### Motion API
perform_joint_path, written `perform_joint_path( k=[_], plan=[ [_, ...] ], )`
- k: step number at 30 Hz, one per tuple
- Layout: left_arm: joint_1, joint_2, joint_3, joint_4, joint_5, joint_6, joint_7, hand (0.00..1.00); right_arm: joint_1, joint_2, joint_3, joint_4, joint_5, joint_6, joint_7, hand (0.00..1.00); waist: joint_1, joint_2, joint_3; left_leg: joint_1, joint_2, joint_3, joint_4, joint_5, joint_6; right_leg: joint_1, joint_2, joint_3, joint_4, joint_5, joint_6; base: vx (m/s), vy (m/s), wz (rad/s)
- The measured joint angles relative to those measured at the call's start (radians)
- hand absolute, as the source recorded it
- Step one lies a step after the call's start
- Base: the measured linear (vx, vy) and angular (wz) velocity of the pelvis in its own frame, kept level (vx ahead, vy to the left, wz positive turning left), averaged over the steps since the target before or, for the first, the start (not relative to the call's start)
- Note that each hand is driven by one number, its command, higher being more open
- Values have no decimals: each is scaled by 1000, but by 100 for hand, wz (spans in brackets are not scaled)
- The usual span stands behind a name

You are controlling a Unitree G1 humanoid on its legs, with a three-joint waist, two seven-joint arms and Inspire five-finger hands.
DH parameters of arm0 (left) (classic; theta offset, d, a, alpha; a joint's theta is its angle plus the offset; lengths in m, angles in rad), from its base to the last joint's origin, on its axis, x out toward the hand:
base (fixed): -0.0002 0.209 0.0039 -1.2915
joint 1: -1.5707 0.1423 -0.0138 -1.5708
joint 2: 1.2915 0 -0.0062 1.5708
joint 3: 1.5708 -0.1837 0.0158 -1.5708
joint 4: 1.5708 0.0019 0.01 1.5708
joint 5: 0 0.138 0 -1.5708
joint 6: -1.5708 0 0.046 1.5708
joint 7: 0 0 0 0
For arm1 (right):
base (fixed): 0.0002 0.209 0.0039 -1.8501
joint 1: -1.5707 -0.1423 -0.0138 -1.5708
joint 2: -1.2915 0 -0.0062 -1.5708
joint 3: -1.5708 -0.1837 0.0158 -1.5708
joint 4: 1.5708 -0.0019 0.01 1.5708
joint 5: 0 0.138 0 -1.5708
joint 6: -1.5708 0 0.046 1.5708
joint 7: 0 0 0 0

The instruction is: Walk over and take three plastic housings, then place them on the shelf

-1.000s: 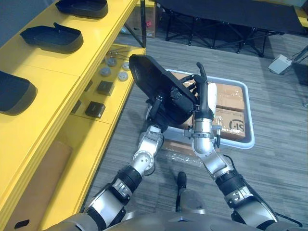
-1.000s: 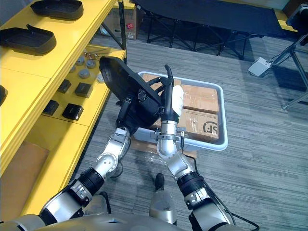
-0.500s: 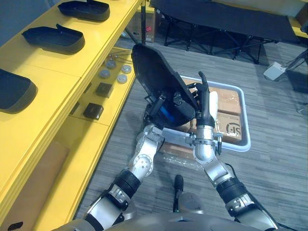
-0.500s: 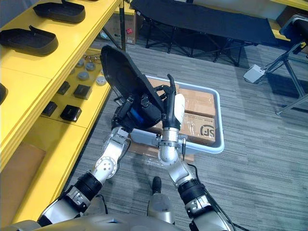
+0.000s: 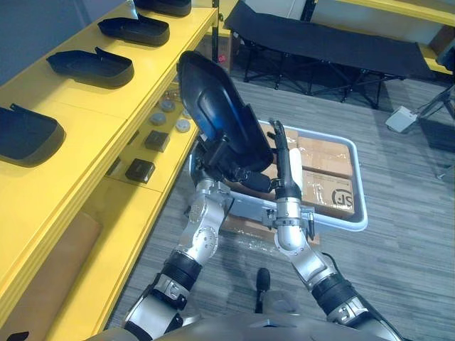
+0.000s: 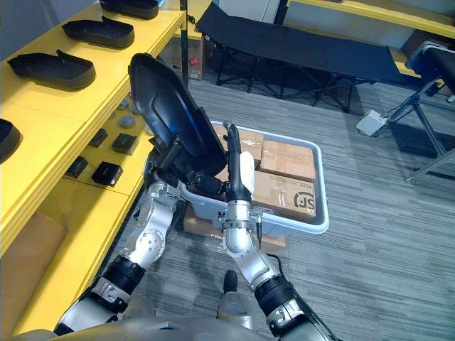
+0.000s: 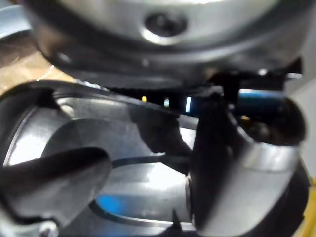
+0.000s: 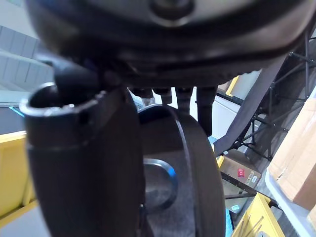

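Note:
I hold a large black plastic housing (image 5: 213,106) nearly upright between both hands, above the near left corner of a white bin. My left hand (image 5: 215,158) grips its lower part from behind, thumb and fingers curled on the glossy shell (image 7: 128,148). My right hand (image 5: 284,163) stands beside it with straight fingers pointing up and its black thumb reaching toward it, pressed against the housing's rim (image 8: 195,158). The yellow shelf (image 5: 78,106) runs along the left. Several black housings lie on its top board, among them one (image 5: 25,131) nearest me and another (image 5: 92,67) further along.
The white bin (image 5: 359,206) on the grey floor holds cardboard boxes (image 5: 330,160). The shelf's lower board carries small black blocks (image 5: 140,170) and round grey parts (image 5: 167,106). A black folding cot (image 5: 320,42) stands at the back.
The camera has shifted as I move. The housing has risen and tipped more upright, now closer to the shelf, with both hands still on it.

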Motion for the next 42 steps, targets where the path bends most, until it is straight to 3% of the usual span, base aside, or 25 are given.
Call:
perform_joint_path(
  k=[2,12,13,19,25,28,35,39,40,42],
  plan=[
    [2,-1,3,0,81,0,45,0,0,0,0,0,1,0,-5,100,0,0,-1,-1,0,-2,0,0,-2,-2,0,0,0,0,0,0,0,0],
    [12,-19,42,-5,175,-2,118,0,49,23,-1,-41,49,1,-55,100,1,5,-9,-2,0,-1,2,-4,-5,-3,1,0,0,4,6,4,2,0],
    [32,-20,45,-31,178,-2,123,0,71,35,-1,-70,51,1,-64,0,-2,5,-9,-2,0,2,3,-6,-4,-5,1,3,0,4,6,0,0,-5],
    [67,-33,86,-49,178,-9,142,0,133,38,-40,-220,73,0,-84,0,-6,10,-13,-2,1,30,6,-17,-3,-22,2,25,0,3,5,1,9,-13],
    [108,-48,168,-74,178,-14,146,0,195,24,-229,-361,73,-4,-114,0,-10,35,-31,-1,2,49,6,-22,-4,-33,4,39,0,4,7,13,26,-7],
    [113,-48,210,-102,178,-52,146,0,217,7,-291,-386,73,-6,-126,0,-11,38,-37,3,2,59,6,-24,-4,-36,5,49,0,5,7,-10,26,-9],
    [123,-50,274,-140,177,-97,144,0,272,8,-345,-445,111,-31,-85,0,-14,47,-46,4,2,68,5,-26,-4,-40,5,55,0,1,2,-10,11,-3],
    [182,-48,309,-167,177,-101,133,0,300,10,-356,-445,116,-50,-48,0,-25,59,-64,4,2,70,3,-27,-4,-43,5,57,0,2,3,0,0,0],
    [195,-44,314,-182,177,-101,133,0,302,10,-357,-445,117,-50,-41,100,-27,59,-64,4,2,70,3,-27,-4,-43,5,57,0,2,4,0,0,0],
    [242,-43,339,-250,185,-106,133,0,318,12,-359,-445,130,-61,-9,100,-31,60,-64,4,2,68,3,-27,-4,-43,5,56,0,3,5,0,0,0]
  ],
)
